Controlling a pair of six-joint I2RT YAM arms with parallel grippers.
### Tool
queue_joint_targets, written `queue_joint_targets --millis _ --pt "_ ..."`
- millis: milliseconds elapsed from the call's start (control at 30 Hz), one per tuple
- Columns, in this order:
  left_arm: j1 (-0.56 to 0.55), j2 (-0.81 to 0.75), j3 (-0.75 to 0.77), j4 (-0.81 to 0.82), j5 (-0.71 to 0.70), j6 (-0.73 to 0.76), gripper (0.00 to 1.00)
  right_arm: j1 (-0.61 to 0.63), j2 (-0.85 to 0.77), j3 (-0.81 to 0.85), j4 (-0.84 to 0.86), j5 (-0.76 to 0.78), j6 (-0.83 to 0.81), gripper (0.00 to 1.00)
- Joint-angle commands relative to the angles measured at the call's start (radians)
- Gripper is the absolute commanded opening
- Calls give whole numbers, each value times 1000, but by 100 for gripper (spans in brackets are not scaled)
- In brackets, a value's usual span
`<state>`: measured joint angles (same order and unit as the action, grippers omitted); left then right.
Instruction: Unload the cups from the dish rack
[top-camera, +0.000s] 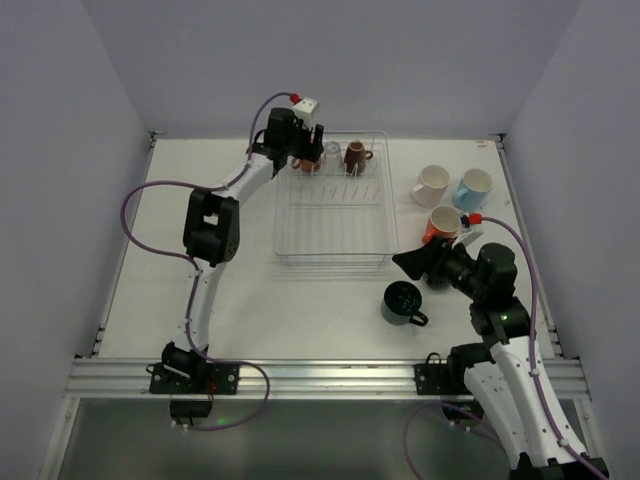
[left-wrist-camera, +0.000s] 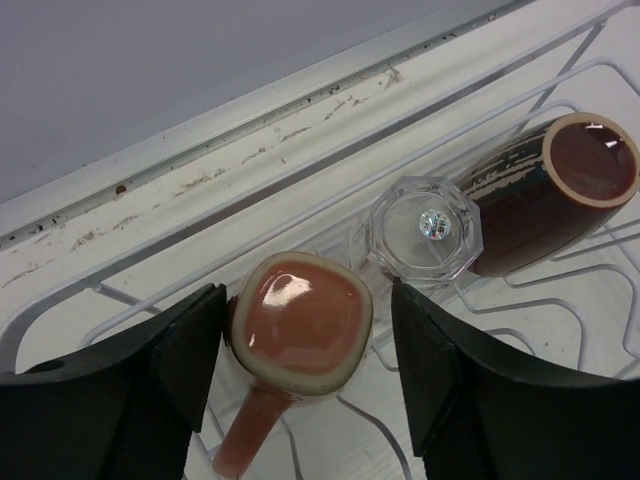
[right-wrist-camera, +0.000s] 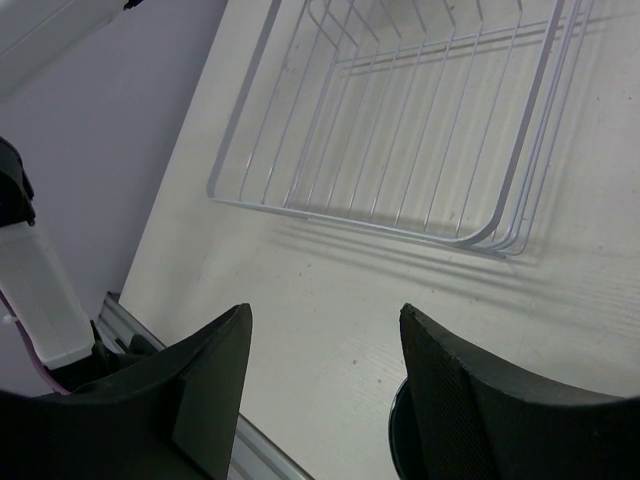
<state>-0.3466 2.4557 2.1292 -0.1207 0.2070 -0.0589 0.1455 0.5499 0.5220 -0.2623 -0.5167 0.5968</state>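
Observation:
The white wire dish rack (top-camera: 336, 232) stands mid-table. In its far row sit a salmon pink cup (top-camera: 307, 166), a clear glass (top-camera: 332, 152) and a dark brown cup (top-camera: 356, 156). My left gripper (top-camera: 304, 150) is open, its jaws on either side of the upturned salmon pink cup (left-wrist-camera: 300, 322). The left finger (left-wrist-camera: 190, 350) touches the cup and the right finger stands apart. The glass (left-wrist-camera: 425, 228) and brown cup (left-wrist-camera: 545, 190) lie to the right. My right gripper (top-camera: 408, 264) is open and empty above the table, near the dark green cup (top-camera: 403, 302). No navy cup is in view.
A cream-white cup (top-camera: 431, 185), a light blue cup (top-camera: 474, 187) and an orange cup (top-camera: 441, 222) stand on the table right of the rack. The right wrist view shows the rack's near corner (right-wrist-camera: 470, 235) and the green cup's rim (right-wrist-camera: 398, 440).

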Motion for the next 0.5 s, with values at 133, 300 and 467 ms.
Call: queue_joint_targets --millis 133,300,467 --pt "0 -53 -54 107 -32 19 49 5 13 29 26 -37 -5 63" --pt "0 -87 -55 150 -31 21 29 5 25 33 40 -40 0 64" --pt "0 -142 -34 158 -31 5 19 6 39 45 66 -49 12 63"
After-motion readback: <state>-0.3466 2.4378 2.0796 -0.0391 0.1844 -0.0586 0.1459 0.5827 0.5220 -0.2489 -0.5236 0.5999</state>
